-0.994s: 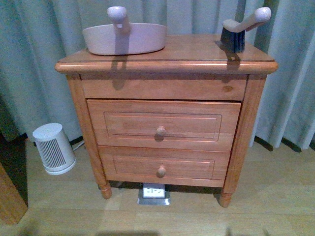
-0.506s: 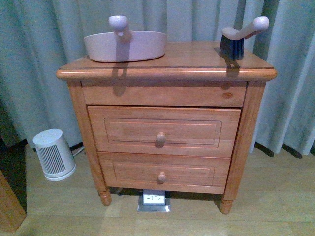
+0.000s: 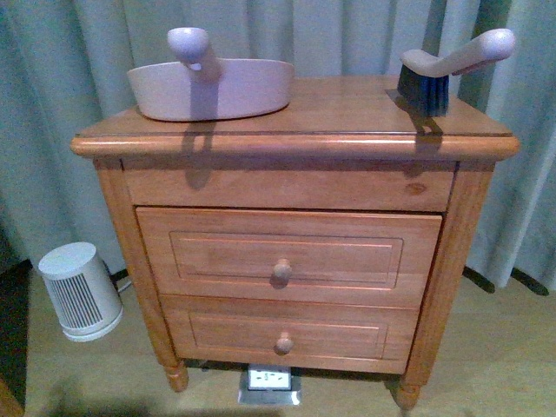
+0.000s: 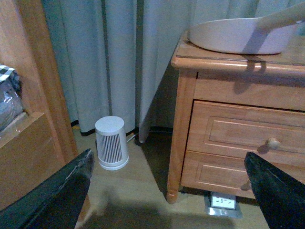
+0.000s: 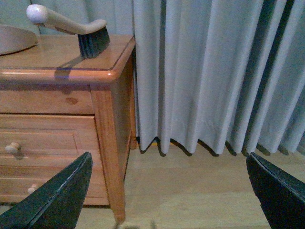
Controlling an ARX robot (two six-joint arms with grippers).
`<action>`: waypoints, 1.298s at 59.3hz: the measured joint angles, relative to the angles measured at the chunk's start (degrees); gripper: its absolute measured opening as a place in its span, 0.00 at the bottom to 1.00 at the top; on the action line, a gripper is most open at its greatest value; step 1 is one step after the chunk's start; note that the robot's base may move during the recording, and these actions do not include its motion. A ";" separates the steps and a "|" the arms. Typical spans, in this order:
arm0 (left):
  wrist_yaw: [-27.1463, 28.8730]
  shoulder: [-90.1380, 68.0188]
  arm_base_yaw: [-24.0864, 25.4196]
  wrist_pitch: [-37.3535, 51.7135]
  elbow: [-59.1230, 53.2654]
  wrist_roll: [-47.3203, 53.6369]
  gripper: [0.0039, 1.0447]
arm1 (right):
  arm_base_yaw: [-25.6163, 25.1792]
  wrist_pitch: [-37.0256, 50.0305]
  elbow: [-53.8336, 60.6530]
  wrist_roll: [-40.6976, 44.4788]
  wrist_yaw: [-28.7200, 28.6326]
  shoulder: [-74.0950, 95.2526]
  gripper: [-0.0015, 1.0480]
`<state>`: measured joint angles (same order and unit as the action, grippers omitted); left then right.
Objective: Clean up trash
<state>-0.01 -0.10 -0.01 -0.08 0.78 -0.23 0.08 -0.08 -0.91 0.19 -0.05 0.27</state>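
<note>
No trash wad shows in any view. A pinkish dustpan [image 3: 213,87] with a handle jutting toward the front sits at the front left of the wooden nightstand top [image 3: 347,117]; it also shows in the left wrist view [image 4: 243,36]. A hand brush [image 3: 443,74] with dark bristles stands at the right; it also shows in the right wrist view [image 5: 78,31]. My left gripper [image 4: 169,191] is open, well short of the nightstand's left leg. My right gripper [image 5: 169,191] is open, well short of its right side. Neither arm shows in the front view.
The nightstand has two drawers with round knobs [image 3: 281,270]. A small white fan heater [image 3: 80,291] stands on the floor at its left. A floor socket [image 3: 270,380] lies under it. Grey curtains [image 5: 209,71] hang behind. A wooden piece of furniture [image 4: 28,119] is at the left.
The front view has moved closer to the nightstand and shifted; the nightstand looks larger and the dustpan sits further left in the picture. Nothing on the nightstand has moved.
</note>
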 joint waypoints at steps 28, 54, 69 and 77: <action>0.00 0.02 0.00 0.00 0.00 0.00 0.93 | 0.00 -0.02 0.00 -0.02 0.00 -0.04 0.93; 4.00 -17.55 -0.81 -4.48 10.03 -5.60 0.93 | 0.00 -0.02 0.00 -0.13 -0.02 -0.04 0.93; 6.64 -48.54 -13.53 -15.43 42.12 -5.95 0.93 | 0.00 -0.02 0.00 -0.13 0.00 -0.04 0.93; 9.16 -61.96 -20.46 -18.38 52.92 -10.60 0.93 | 0.00 -0.02 0.00 -0.13 0.00 -0.04 0.93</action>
<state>9.15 -62.06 -20.47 -18.46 53.69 -10.83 0.08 -0.10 -0.91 0.05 -0.05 0.23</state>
